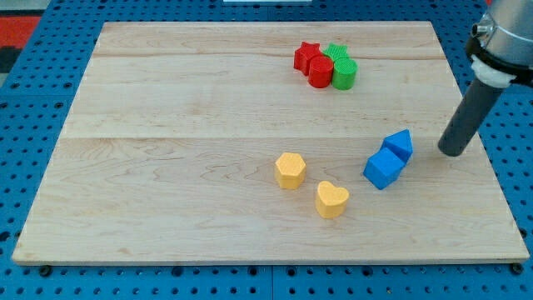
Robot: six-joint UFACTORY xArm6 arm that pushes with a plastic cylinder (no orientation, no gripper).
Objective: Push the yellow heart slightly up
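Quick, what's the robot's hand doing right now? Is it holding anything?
No hand: the arm ends in a rod, holding nothing.
My tip sits to the view's right of the blue blocks, touching none, far from the yellow heart.

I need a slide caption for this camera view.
My tip rests right of two blue blocks, far from the yellow heart.

Bright, even lighting across the whole tabletop (208,100), apparently from overhead. Soft, short shadows only: a faint dark patch at the foot of the rod, near my tip (454,152), and thin rims of shade under the yellow heart (331,200) and the blue blocks (389,160). No glare on the pale wood; grain lines clearly readable. Sharp focus on near and far edges alike. Slight softness at the far right, where the arm's upper part leaves the view. No visible bending of straight edges.
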